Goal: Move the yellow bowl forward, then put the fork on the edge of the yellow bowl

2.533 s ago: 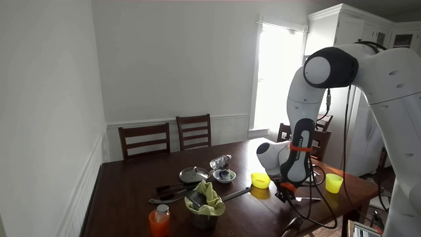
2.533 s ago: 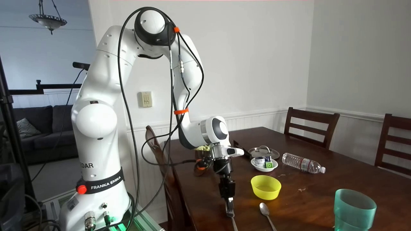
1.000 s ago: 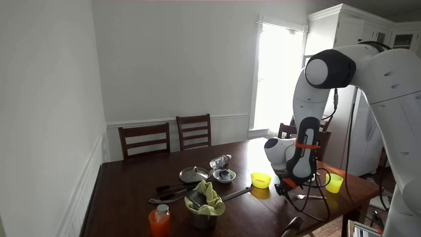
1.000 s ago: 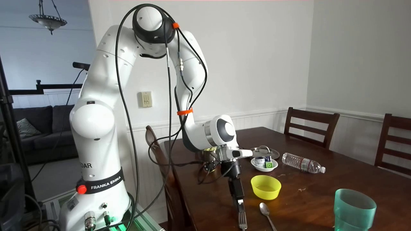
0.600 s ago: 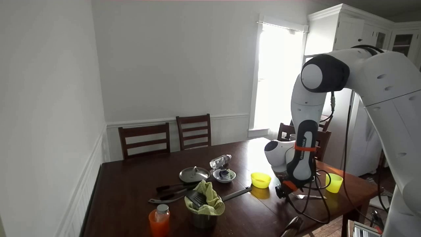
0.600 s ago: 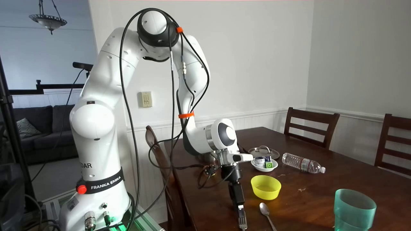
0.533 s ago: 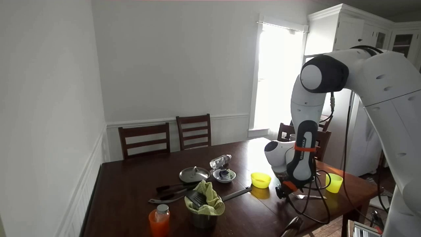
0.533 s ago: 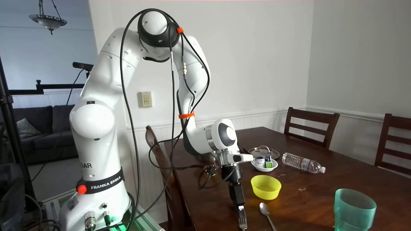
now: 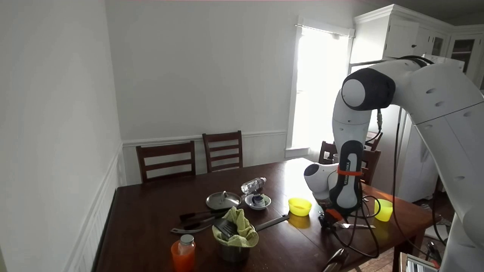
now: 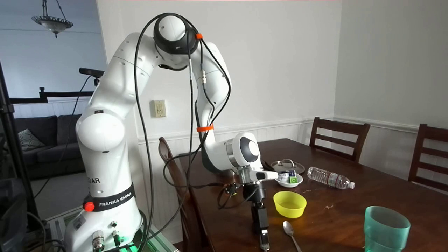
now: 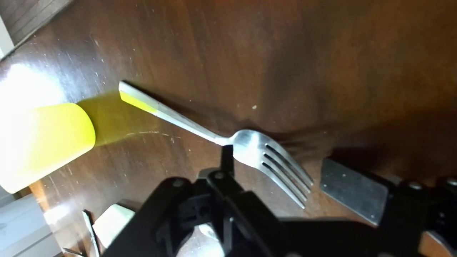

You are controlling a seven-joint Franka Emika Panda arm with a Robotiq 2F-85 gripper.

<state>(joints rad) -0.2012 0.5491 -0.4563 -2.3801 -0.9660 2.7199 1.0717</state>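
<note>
The yellow bowl (image 9: 300, 207) rests upright on the dark wooden table in both exterior views, beyond the spoon and to the side of my gripper (image 10: 265, 233). A silver fork (image 11: 250, 144) lies on the tabletop in the wrist view, its handle running to the upper left. My gripper (image 11: 276, 167) is low over the fork head with its jaws apart. One finger stands by the fork's neck, and the flat pad (image 11: 353, 191) of the other faces it past the tine tips. Neither seems clamped on it. Most of the fork is hidden in an exterior view, with just part of its head showing.
A spoon (image 10: 288, 229) lies near the bowl. A taller yellow cup (image 9: 383, 210) stands near the fork's handle end. Around the table are a teal cup (image 10: 386, 229), a white bowl (image 9: 258, 202), a water bottle (image 9: 253, 185), a pot (image 9: 235, 251) and a lid (image 9: 223, 200).
The gripper first shifted sideways along the fork, then came down over its head, covering more of the tines. The bowl, spoon and cups stay where they were.
</note>
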